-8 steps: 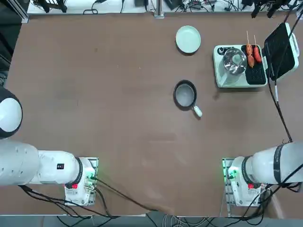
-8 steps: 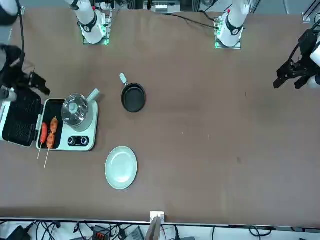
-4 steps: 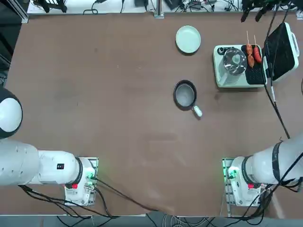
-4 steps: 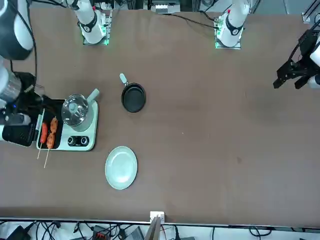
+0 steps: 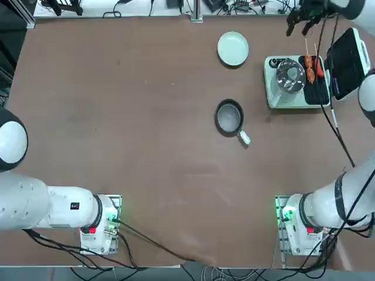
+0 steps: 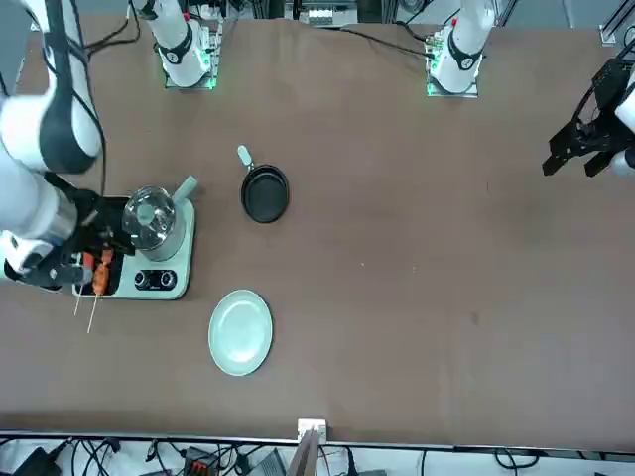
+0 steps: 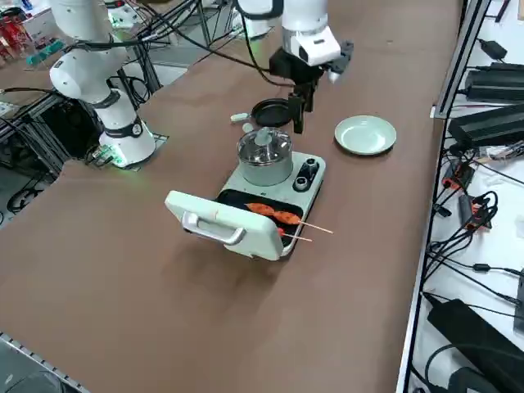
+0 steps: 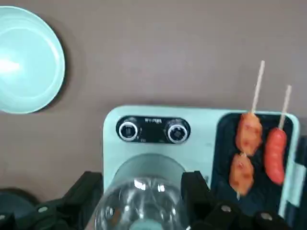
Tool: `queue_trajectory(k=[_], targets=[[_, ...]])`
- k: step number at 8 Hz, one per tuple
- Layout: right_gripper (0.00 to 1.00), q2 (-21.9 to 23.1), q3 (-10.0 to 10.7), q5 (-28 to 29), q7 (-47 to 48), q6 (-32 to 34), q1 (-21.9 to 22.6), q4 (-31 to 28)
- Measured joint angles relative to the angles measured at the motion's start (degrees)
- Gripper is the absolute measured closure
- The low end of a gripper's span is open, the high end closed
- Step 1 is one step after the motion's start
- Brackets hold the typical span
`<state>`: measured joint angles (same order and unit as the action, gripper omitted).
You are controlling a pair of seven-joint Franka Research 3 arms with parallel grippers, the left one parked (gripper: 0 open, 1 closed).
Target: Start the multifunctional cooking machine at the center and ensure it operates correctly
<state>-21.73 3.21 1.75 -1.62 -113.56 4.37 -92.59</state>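
Observation:
The multifunctional cooking machine (image 5: 293, 88) is a pale mint-green box at the table's right, not at its centre. It carries a glass-lidded steel pot (image 8: 139, 201), two round knobs (image 8: 128, 130) on a dark panel, and a black grill plate with skewered sausages (image 8: 249, 143). Its hinged lid (image 7: 225, 225) lies open. My right gripper (image 8: 141, 191) hangs open above the machine (image 7: 270, 188), touching nothing; in the wrist view the pot shows between its fingers (image 8: 84, 196), the knobs beyond. It also shows as my right gripper (image 7: 296, 123) and my right gripper (image 5: 300, 17).
A small dark frying pan (image 5: 229, 117) with a white handle sits near the table's middle. A round pale green plate (image 5: 232, 48) lies toward the far edge. My right arm's cable trails back toward its base.
My right arm has swung from over the open lid across the machine toward the pot and knobs. The gripper stays open. Nothing on the table has moved.

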Motion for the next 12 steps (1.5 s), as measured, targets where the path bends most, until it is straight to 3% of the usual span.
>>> queue_trajectory(k=[2,5,9,12], targets=[[0.03,-3.85,-0.18,0.02,0.06,-5.83,2.06,-0.42],[0.06,-6.15,-0.18,0.05,3.21,-13.16,3.47,-4.53],[0.09,-7.86,-0.13,0.06,14.05,-13.55,3.77,-6.27],[0.13,-8.10,0.01,0.06,16.20,-13.59,4.30,-7.07]])
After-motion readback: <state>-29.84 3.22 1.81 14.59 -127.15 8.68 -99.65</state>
